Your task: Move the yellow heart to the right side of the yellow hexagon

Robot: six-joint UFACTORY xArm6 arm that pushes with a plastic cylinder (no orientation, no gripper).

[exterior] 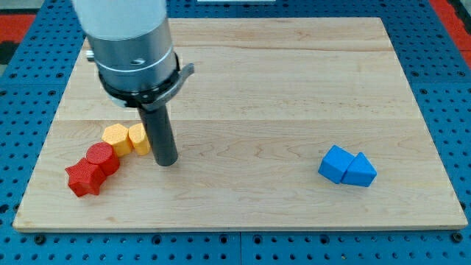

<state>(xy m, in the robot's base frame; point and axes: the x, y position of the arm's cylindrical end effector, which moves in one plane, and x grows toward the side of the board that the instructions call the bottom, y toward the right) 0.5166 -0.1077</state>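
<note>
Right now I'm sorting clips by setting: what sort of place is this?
Probably a robotics lab bench: a wooden board lies on a blue perforated mounting plate, with coloured test blocks like the blue pair, and my tip beside the yellow blocks.

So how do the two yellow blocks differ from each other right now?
The yellow hexagon shows its flat-sided top fully; the yellow heart is partly hidden behind my tip, so its shape is hard to read. The hexagon sits further to the view's left, next to the red blocks; the heart sits right beside my tip. Both are the same yellow, touch each other and look similar in size.
</note>
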